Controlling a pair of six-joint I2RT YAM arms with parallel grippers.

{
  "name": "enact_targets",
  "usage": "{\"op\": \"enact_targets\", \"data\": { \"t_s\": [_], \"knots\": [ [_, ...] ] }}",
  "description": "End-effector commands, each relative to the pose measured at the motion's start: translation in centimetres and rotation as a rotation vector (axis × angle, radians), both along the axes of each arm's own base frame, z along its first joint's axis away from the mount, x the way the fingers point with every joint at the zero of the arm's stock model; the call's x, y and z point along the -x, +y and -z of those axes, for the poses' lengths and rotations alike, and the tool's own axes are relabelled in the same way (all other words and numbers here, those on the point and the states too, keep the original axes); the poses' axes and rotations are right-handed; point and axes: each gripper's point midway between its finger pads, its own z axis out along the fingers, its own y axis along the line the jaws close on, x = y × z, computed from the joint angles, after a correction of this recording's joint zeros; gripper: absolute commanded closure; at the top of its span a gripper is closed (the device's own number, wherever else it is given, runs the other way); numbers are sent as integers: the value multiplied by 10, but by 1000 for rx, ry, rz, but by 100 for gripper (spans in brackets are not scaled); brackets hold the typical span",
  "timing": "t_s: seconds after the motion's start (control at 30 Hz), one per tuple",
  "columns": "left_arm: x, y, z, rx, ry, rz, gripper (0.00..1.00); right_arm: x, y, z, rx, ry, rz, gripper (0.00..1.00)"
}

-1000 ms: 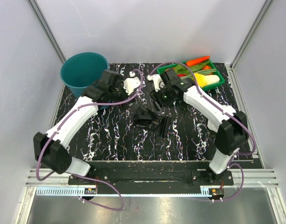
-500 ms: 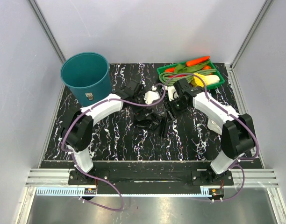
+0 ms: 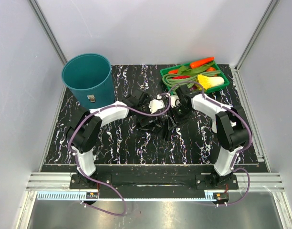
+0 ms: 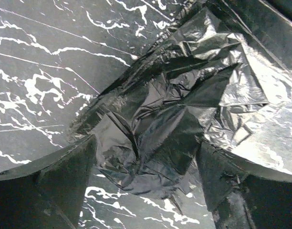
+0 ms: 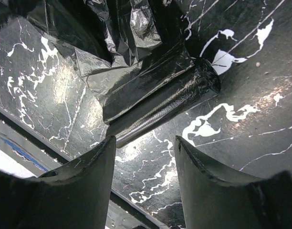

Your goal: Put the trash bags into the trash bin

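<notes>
Left gripper (image 4: 146, 157), jaws apart, straddles trash bags (image 4: 174, 105); slippery film may slide free before trash bin (image 3: 86, 78) at ten o'clock.

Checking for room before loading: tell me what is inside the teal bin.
From above, the trash bin shows only its teal inner wall and floor; no bag in it. Its near wall hides part of the floor. The trash bags lie outside it.

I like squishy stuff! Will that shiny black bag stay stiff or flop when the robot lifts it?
Probably floppy: the trash bags lie crumpled in thin creases, so they should sag and dangle. The glossy film looks slippery, so a pinch might slide. Such thin film likely weighs very little.
</notes>
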Motion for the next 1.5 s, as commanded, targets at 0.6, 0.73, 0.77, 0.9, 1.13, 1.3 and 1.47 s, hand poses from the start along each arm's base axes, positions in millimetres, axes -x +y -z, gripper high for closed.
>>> {"op": "enact_targets", "data": {
  "t_s": [0.6, 0.73, 0.77, 0.9, 1.13, 1.3, 1.47],
  "knots": [
    [-15, 32, -219, 77, -316, -106, 100, -18, -1, 15, 30, 1, 34, 44],
    [-13, 50, -292, 125, -423, -146, 100, -22, -8, -1, -1, -29, 34, 44],
    [-9, 54, -308, 132, -445, -151, 100, -23, -10, -7, -11, -43, 34, 43],
    [7, 60, -356, 185, -505, -133, 100, -22, -10, -19, -48, -63, 24, 43],
    [22, 61, -343, 171, -467, -110, 100, -22, -6, -21, -72, -64, 11, 43],
    [18, 68, -331, 120, -470, -133, 100, -21, -9, -18, -55, -63, 12, 43],
    [3, 89, -333, 31, -548, -202, 100, -16, -16, -17, -30, -82, -5, 43]
  ]
}}
